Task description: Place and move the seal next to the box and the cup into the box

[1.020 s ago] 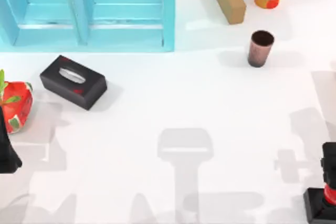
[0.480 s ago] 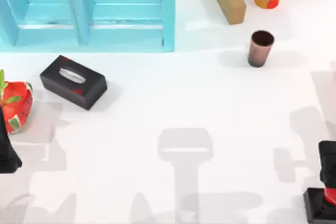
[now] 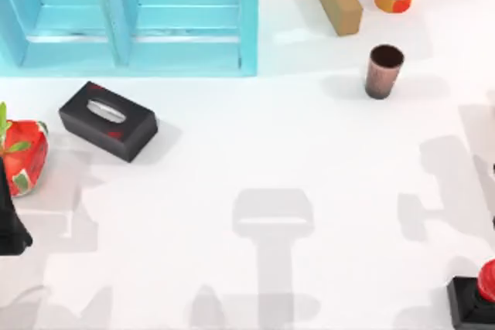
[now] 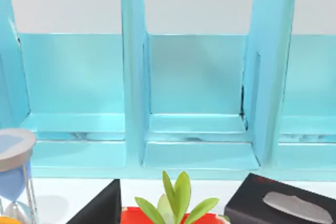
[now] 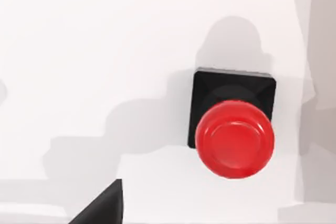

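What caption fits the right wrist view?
Wrist camera looks down on the seal, red knob over black base, standing free on the white table.

Top view looks straight down on the table [image 3: 309,160]; right wrist view looks down close on the seal [image 5: 234,129], shared by both.

Left arm [image 3: 9,218]: a dark segment at the left edge of the top view, low over the table's left side, parked. One dark fingertip [image 4: 100,208] of its gripper enters the left wrist view. Right gripper: one dark fingertip [image 5: 102,205] shows in the right wrist view, its camera looking straight down at the table.
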### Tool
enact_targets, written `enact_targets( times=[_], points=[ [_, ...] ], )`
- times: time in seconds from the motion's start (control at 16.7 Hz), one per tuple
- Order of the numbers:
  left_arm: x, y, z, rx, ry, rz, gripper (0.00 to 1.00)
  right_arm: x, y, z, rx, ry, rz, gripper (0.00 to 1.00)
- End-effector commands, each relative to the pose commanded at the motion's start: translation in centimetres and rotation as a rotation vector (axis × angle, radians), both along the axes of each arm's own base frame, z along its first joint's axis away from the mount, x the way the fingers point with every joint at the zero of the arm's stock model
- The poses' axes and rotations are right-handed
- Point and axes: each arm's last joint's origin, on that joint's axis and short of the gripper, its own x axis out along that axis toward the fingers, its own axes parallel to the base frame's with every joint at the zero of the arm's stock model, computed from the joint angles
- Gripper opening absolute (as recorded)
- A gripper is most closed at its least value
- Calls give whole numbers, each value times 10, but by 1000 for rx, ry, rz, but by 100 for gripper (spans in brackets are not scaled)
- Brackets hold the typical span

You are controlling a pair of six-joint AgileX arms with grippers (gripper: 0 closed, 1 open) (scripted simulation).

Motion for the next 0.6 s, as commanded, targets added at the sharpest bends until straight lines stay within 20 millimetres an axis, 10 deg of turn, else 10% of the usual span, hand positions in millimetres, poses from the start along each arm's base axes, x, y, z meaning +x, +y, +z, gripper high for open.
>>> enact_targets(
  times=[0.6],
  points=[
    [0, 0, 0, 0, 0, 0, 100, -2, 0, 28, 3, -14, 1, 100]
  ],
)
